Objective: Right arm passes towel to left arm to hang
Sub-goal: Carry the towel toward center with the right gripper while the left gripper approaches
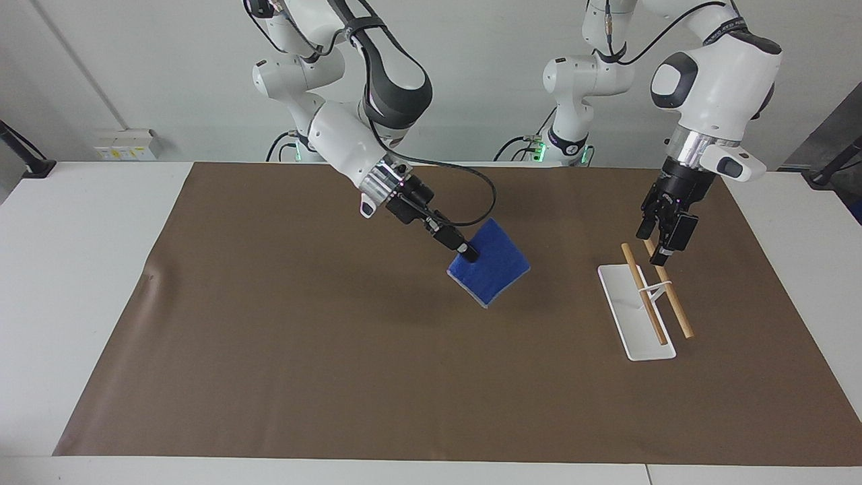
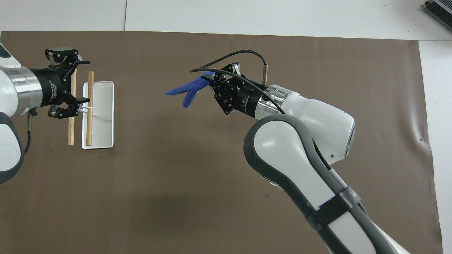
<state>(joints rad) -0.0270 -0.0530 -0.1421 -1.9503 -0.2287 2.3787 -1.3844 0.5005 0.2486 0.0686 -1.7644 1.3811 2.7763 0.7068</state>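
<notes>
The blue towel (image 1: 490, 271) hangs in the air over the middle of the brown mat. My right gripper (image 1: 466, 254) is shut on its upper corner. From overhead the towel (image 2: 183, 90) sticks out from the right gripper (image 2: 212, 83) toward the left arm's end. My left gripper (image 1: 654, 246) hangs open and holds nothing, above the wooden rods (image 1: 646, 296) of a small rack. In the overhead view the left gripper (image 2: 80, 83) has its fingers spread wide, pointing toward the towel, with a wide gap of mat between them.
The rack has a white base (image 2: 102, 116) and two parallel wooden rods (image 2: 89, 123) and stands on the mat near the left arm's end. The brown mat (image 1: 337, 370) covers most of the white table.
</notes>
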